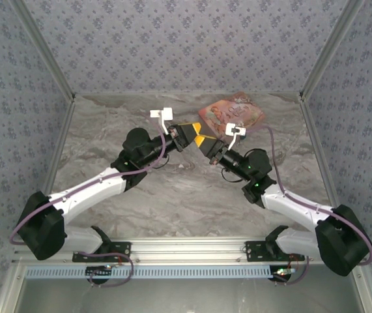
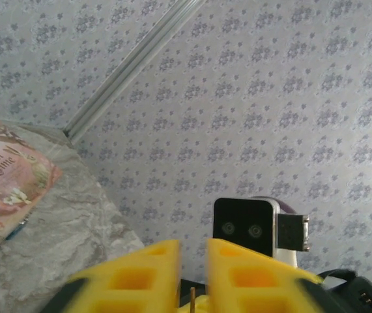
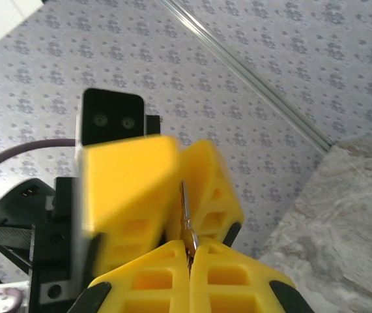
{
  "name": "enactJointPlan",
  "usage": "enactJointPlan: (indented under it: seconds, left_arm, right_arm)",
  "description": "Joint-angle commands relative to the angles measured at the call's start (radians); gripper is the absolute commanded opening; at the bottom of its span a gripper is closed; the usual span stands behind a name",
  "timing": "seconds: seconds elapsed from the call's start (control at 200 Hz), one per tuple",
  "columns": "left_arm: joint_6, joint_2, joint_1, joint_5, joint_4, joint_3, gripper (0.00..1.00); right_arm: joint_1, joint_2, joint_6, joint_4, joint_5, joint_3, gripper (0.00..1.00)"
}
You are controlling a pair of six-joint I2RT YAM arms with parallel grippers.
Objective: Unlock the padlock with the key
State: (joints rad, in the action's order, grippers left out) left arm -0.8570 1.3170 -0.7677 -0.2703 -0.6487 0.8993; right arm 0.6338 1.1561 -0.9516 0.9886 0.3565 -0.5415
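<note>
My two grippers meet tip to tip above the middle of the table. The right gripper (image 1: 203, 139) (image 3: 191, 244) is shut on the silvery key (image 3: 184, 208) by its head, and the blade sticks out forward. The blade reaches between the yellow fingers (image 3: 130, 176) of my left gripper (image 1: 197, 128) (image 2: 194, 244). That gripper stands open with a narrow gap, and the key (image 2: 192, 300) shows as a thin edge low in it. One left finger is blurred. A tiny teal-blue padlock (image 2: 17, 229) shows as a sliver at the edge of the pink box (image 2: 3, 182).
The pink illustrated box (image 1: 232, 116) lies flat on the marble tabletop (image 1: 172, 202) at the back right, just behind the right wrist. Patterned walls close the table in on three sides, with metal corner rails (image 2: 133, 65).
</note>
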Motion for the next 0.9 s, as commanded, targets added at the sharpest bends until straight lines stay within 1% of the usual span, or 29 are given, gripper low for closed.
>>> enactJointPlan:
  seconds: [0.0, 0.105, 0.17, 0.285, 0.35, 0.395, 0.545, 0.61, 0.66, 0.799, 0.824, 0.894]
  left_arm:
    - [0.036, -0.042, 0.005, 0.036, 0.044, 0.012, 0.38]
    - [0.063, -0.07, 0.025, 0.069, 0.153, 0.023, 0.54]
    - [0.085, -0.076, 0.038, 0.105, 0.276, 0.051, 0.64]
    - [0.119, -0.04, 0.054, 0.155, 0.481, 0.116, 0.77]
    - [0.116, 0.007, 0.064, 0.162, 0.55, 0.145, 0.83]
    - [0.106, 0.051, 0.07, 0.162, 0.593, 0.17, 0.86]
    - [0.076, 0.246, 0.073, 0.138, 0.72, 0.309, 0.96]
    - [0.058, 0.344, 0.072, 0.109, 0.751, 0.383, 0.99]
    - [0.046, 0.414, 0.072, 0.09, 0.763, 0.439, 0.99]
    - [0.01, 0.58, 0.073, 0.059, 0.746, 0.556, 0.99]
    - [0.002, 0.607, 0.071, 0.057, 0.752, 0.577, 1.0]
    - [-0.015, 0.674, 0.072, 0.044, 0.768, 0.635, 1.0]
  right_arm:
    - [0.005, -0.071, 0.095, -0.186, -0.036, 0.005, 0.0]
    - [0.014, -0.164, 0.208, -0.429, -0.092, -0.001, 0.0]
    - [0.024, -0.223, 0.293, -0.61, -0.148, -0.013, 0.0]
    - [0.041, -0.309, 0.405, -0.896, -0.266, -0.033, 0.0]
    - [0.043, -0.347, 0.432, -1.027, -0.33, -0.038, 0.0]
    - [0.043, -0.368, 0.439, -1.115, -0.384, -0.042, 0.0]
    - [0.043, -0.4, 0.382, -1.374, -0.553, -0.073, 0.0]
    - [0.041, -0.405, 0.351, -1.455, -0.593, -0.081, 0.0]
    - [0.041, -0.411, 0.34, -1.479, -0.599, -0.082, 0.0]
    - [0.043, -0.437, 0.33, -1.495, -0.597, -0.062, 0.0]
    - [0.043, -0.444, 0.304, -1.496, -0.597, -0.059, 0.0]
    - [0.044, -0.46, 0.291, -1.497, -0.598, -0.051, 0.0]
